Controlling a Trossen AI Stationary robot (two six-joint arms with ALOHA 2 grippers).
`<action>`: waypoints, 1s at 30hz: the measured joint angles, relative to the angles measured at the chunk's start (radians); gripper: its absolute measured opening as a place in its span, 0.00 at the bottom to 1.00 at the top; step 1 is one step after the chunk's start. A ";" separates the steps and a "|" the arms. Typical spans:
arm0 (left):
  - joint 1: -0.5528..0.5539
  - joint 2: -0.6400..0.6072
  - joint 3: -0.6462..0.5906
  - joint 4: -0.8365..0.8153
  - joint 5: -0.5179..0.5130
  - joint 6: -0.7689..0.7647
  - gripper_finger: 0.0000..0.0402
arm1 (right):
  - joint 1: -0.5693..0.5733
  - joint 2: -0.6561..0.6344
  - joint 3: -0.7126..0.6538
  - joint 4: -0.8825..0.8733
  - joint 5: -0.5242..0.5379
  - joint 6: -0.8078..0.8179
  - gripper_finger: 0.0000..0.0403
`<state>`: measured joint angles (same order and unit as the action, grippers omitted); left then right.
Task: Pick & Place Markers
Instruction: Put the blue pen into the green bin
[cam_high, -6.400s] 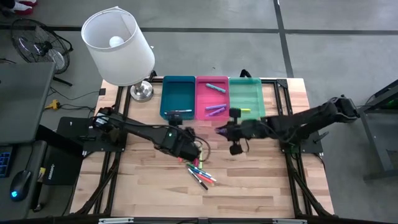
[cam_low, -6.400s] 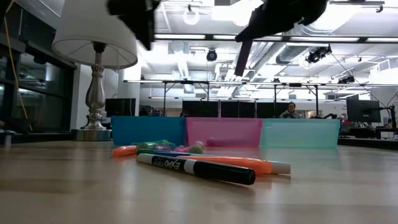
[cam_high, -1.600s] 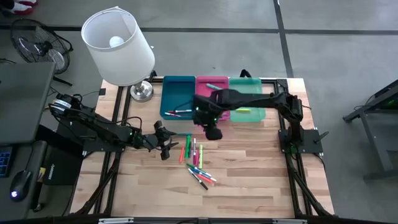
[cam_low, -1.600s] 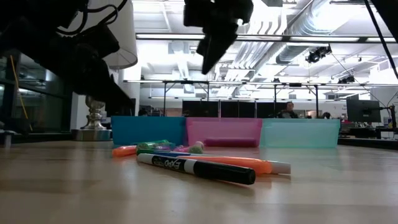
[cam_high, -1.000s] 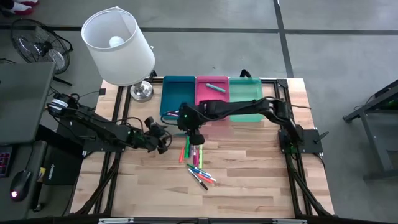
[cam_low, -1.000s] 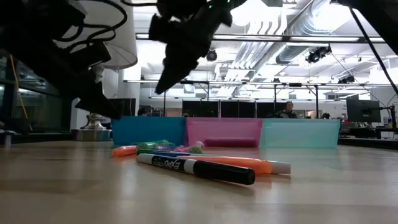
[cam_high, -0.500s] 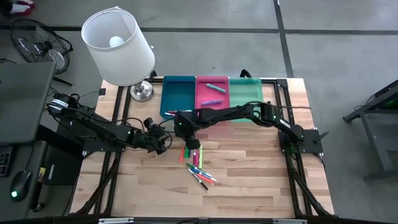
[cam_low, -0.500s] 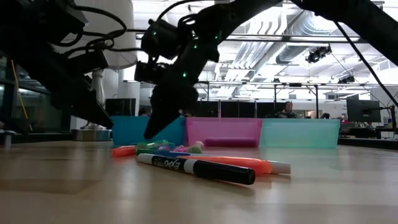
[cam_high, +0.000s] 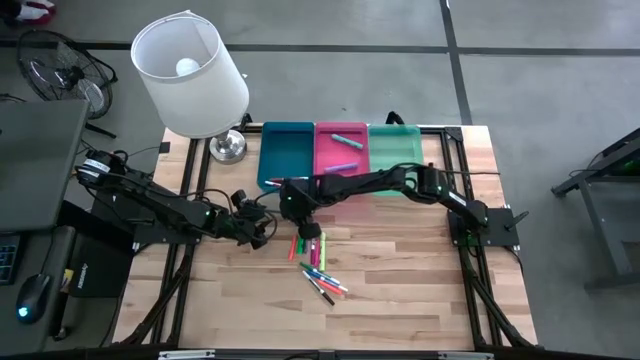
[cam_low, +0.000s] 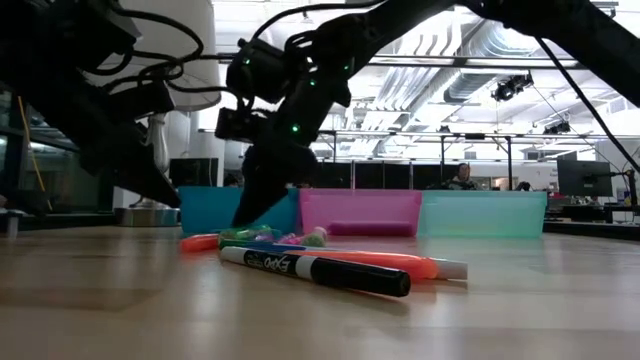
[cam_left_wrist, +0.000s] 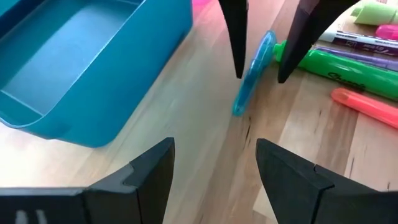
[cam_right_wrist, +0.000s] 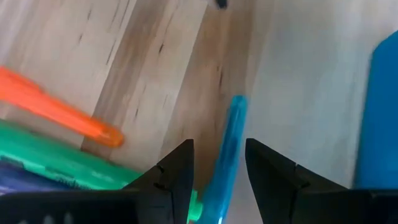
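Though most markers (cam_high: 318, 262) lie loose on the table (cam_high: 400, 290) in front of the trays, only one is being reached for: a light-blue marker (cam_left_wrist: 254, 71), flat on the wood at the trayward edge of the pile, just beside the blue tray (cam_left_wrist: 81, 68). Next to it, a green marker (cam_left_wrist: 348, 67), an orange one (cam_right_wrist: 56, 112) and a black one (cam_low: 315, 270) nearer the table's front. A few more already in the pink tray (cam_high: 341, 165) and the green tray (cam_high: 395, 160).

Step in hand, by the look of it: the pick. Right gripper (cam_left_wrist: 261, 71) lowered over the light-blue marker, fingers apart and straddling it, one tip on each side, nothing pinched yet; whether the tips touch the wood cannot be told. Seen past its own fingers in the right wrist view, the marker runs up the gap between them.

Next move likely calls for closing squarely across the barrel without nudging the green neighbour, then lifting clear toward a tray.

Left gripper (cam_left_wrist: 214, 177) parked close by, low over the table just left of the pile, fingers spread, holding nothing, facing the same marker.
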<state>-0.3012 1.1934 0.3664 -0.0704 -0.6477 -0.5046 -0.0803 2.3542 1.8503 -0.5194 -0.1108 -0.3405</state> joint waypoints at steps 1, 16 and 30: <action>0.000 0.000 0.000 0.000 0.002 -0.001 0.55 | 0.000 0.006 0.000 0.006 0.001 0.000 0.33; 0.000 0.000 0.000 0.000 0.014 -0.005 0.55 | -0.011 0.025 0.006 -0.111 0.024 0.013 0.28; 0.000 0.000 0.000 0.000 0.015 -0.017 0.55 | -0.012 0.026 0.004 -0.218 0.009 -0.024 0.10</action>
<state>-0.3016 1.1938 0.3664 -0.0708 -0.6327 -0.5213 -0.0921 2.3798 1.8542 -0.7375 -0.1014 -0.3649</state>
